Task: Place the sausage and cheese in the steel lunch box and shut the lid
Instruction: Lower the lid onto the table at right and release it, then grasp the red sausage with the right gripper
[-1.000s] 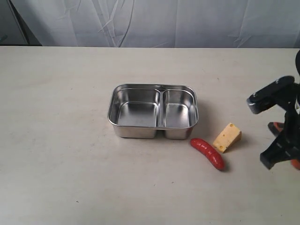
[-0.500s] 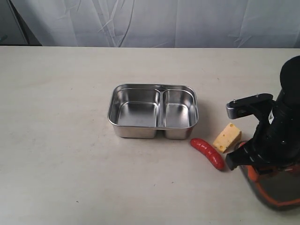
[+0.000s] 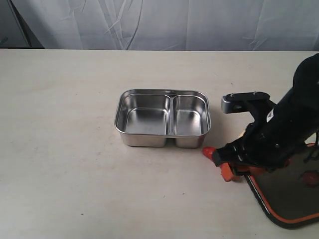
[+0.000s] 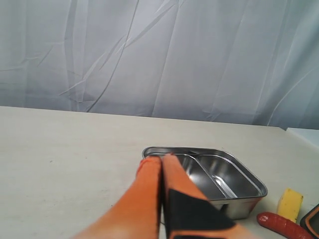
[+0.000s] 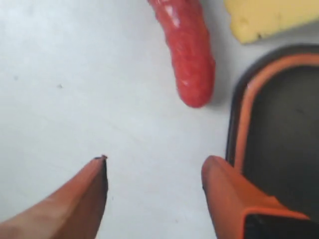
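Here, the shiny rectangular stainless-steel lunch box (image 3: 163, 91) sits open on the pale table (image 3: 60, 149), its 2 compartments bare: a wider one on the exterior view's left and a narrower one on its right, split by a thin divider.

The small glossy red sausage (image 5: 187, 55) lies on the table just off the box's front right corner. In the exterior view only its end nearest the box shows, since the right arm covers the rest. The small yellow-orange cheese wedge (image 5: 264, 17) lies just beyond the sausage, on the side away from the box, close to it but not touching. The exterior view hides it almost wholly, while the left wrist view shows it past the box's far end. The dark smoky translucent lid with the orange rim (image 3: 289, 194) lies flat on the table farther out on that same side, well clear of the box. One rounded corner of it comes close to the sausage's outer end.

The right gripper (image 5: 155, 164) hangs low over the table beside the box's right end, its 2 orange fingers spread wide and grasping nothing. Only bare table shows between them. One finger sits over the table and the other over the lid's orange rim, and the sausage's end lies just ahead of the tips, untouched.

The left gripper (image 4: 159, 158) is clenched, its 2 orange fingers pressed together with nothing between them. It points toward the box's left end from above the table.
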You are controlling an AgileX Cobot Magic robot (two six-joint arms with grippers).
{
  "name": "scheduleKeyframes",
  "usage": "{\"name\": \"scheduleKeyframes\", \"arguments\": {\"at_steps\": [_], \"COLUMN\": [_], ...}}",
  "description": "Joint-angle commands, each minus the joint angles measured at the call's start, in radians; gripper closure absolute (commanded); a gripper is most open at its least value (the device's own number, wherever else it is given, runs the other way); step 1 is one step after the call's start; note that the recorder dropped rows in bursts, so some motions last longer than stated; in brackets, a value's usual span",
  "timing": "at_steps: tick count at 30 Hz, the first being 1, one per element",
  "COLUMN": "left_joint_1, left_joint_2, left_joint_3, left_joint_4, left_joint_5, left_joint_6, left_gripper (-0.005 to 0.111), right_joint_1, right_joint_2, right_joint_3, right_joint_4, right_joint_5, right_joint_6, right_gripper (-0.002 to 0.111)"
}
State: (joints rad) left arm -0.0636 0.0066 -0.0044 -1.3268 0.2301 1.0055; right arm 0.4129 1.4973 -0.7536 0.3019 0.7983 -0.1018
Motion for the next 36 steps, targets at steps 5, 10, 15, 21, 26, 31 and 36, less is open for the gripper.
{"name": "scheduleKeyframes", "arguments": {"at_steps": [5, 10, 15, 21, 26, 31, 36], "left_joint_1": [-0.009, -0.009, -0.009, -0.009, -0.009, -0.009, -0.009], "left_joint_2": [-0.007, -0.007, -0.007, -0.007, -0.007, -0.007, -0.007], "left_joint_3": [0.004, 0.004, 0.004, 0.004, 0.004, 0.004, 0.004], "left_joint_4": [0.007, 0.007, 0.007, 0.007, 0.007, 0.007, 0.007], "left_joint_5": [0.000, 0.000, 0.000, 0.000, 0.000, 0.000, 0.000], "left_joint_6": [0.000, 0.000, 0.000, 0.000, 0.000, 0.000, 0.000], "left_gripper": [0.107, 0.107, 0.107, 0.107, 0.107, 0.107, 0.107], "right_joint_1": [0.051, 0.053, 0.055, 0.055, 0.055, 0.062, 0.116], "right_joint_2": [0.115, 0.212, 0.267, 0.304, 0.309, 0.286, 0.157], "right_joint_3": [0.000, 0.000, 0.000, 0.000, 0.000, 0.000, 0.000], "right_joint_4": [-0.054, -0.109, -0.118, -0.118, -0.106, -0.106, -0.106], "right_joint_5": [-0.237, -0.310, -0.389, -0.409, -0.354, -0.250, -0.186], "right_joint_6": [-0.003, 0.040, 0.070, 0.070, 0.071, 0.072, 0.075], "right_gripper": [0.053, 0.053, 0.053, 0.055, 0.110, 0.109, 0.109]}}
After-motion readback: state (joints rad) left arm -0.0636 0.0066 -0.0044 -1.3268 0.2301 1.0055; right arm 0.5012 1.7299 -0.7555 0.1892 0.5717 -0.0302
